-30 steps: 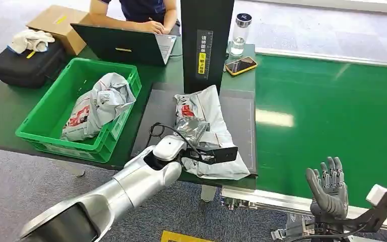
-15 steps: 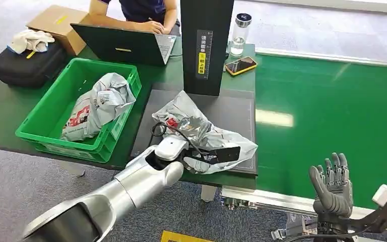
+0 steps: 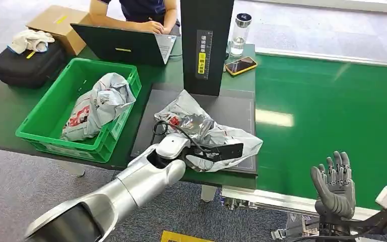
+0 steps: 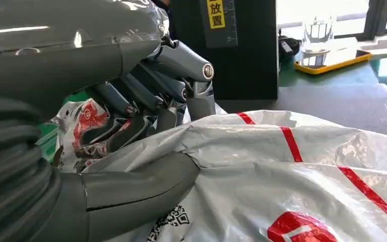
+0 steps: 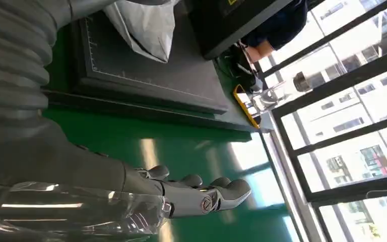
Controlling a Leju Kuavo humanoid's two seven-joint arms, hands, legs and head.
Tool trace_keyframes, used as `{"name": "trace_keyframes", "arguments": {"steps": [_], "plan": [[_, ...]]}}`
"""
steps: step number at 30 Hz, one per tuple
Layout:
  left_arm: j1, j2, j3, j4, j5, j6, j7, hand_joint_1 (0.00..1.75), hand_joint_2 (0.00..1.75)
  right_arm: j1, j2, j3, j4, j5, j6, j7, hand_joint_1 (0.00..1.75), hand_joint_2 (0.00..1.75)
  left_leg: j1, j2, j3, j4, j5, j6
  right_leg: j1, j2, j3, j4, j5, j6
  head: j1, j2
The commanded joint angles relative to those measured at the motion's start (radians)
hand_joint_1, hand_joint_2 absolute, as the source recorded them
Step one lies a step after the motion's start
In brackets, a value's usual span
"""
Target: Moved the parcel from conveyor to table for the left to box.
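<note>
The right robot hand (image 3: pixel 333 187) is nearest, held off the near edge of the conveyor (image 3: pixel 332 106) with fingers spread, grasping nothing. The left robot hand (image 3: pixel 201 151) grasps the parcel (image 3: pixel 216 136), thumb under a fold and fingers over it. The parcel lies on the dark mat (image 3: pixel 237 108) at the worktop's (image 3: pixel 5 111) near edge, long axis crosswise. The green crate (image 3: pixel 45 132) stands to the left, beyond the mat's edge; the left hand is nearer to it.
</note>
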Motion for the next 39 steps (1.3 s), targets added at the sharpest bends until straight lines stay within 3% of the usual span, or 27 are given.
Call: {"name": "trace_keyframes", "arguments": {"steps": [1, 8, 16, 22, 26, 35, 39], "plan": [[-0.043, -0.010, 0.028, 0.023, -0.001, -0.003, -0.002, 1.75, 1.75, -0.002, 0.019, 0.005, 0.003, -0.002, -0.002, 0.002, 0.00, 1.75, 0.001, 0.000, 0.000, 0.000, 0.000, -0.001, 0.001, 0.001, 0.000, 0.000, 0.000, -0.002, 0.000, 0.000], [-0.011, 0.013, 0.126, -0.147, 0.063, 0.067, -0.076, 1.75, 1.75, 0.009, 0.027, 0.000, -0.006, -0.001, 0.004, 0.006, 0.00, 1.75, 0.001, 0.000, 0.000, 0.000, 0.000, -0.001, 0.001, 0.000, 0.000, 0.000, 0.000, -0.001, 0.000, 0.000], [0.152, 0.188, 0.194, -0.751, 0.200, 0.089, -0.058, 1.75, 1.75, 0.032, 0.033, -0.001, -0.026, -0.008, 0.004, 0.020, 0.00, 1.75, 0.000, 0.002, 0.001, -0.001, -0.001, -0.001, 0.000, 0.003, 0.000, 0.000, 0.000, -0.002, 0.000, 0.000], [0.300, 0.256, 0.268, -1.094, 0.320, 0.121, -0.058, 1.75, 1.75, 0.064, 0.035, 0.010, -0.077, -0.027, -0.039, 0.023, 0.00, 1.75, 0.000, 0.005, 0.002, -0.002, -0.002, -0.001, 0.001, 0.005, 0.000, 0.000, -0.001, -0.003, 0.000, 0.000], [0.307, 0.251, 0.278, -1.093, 0.334, 0.128, -0.061, 1.75, 1.75, 0.066, 0.035, 0.010, -0.080, -0.028, -0.039, 0.024, 0.00, 1.75, 0.001, 0.003, 0.002, -0.001, -0.001, -0.001, 0.001, 0.003, 0.001, 0.000, -0.001, -0.002, 0.000, 0.000], [0.554, 0.244, 0.443, -1.297, 0.518, 0.224, -0.138, 1.75, 1.75, 0.059, 0.062, 0.036, -0.100, -0.017, -0.070, 0.037, 0.00, 1.75, 0.000, 0.006, 0.004, -0.003, -0.002, -0.001, 0.000, 0.006, 0.002, -0.002, -0.001, -0.003, 0.000, 0.000], [0.646, 0.196, 0.553, -1.327, 0.625, 0.213, -0.169, 1.75, 1.75, 0.071, 0.080, 0.030, -0.121, -0.007, -0.070, 0.044, 0.00, 1.75, 0.000, 0.004, 0.003, -0.002, -0.001, -0.001, 0.000, 0.004, 0.001, -0.001, -0.001, -0.002, 0.000, 0.000]]}}
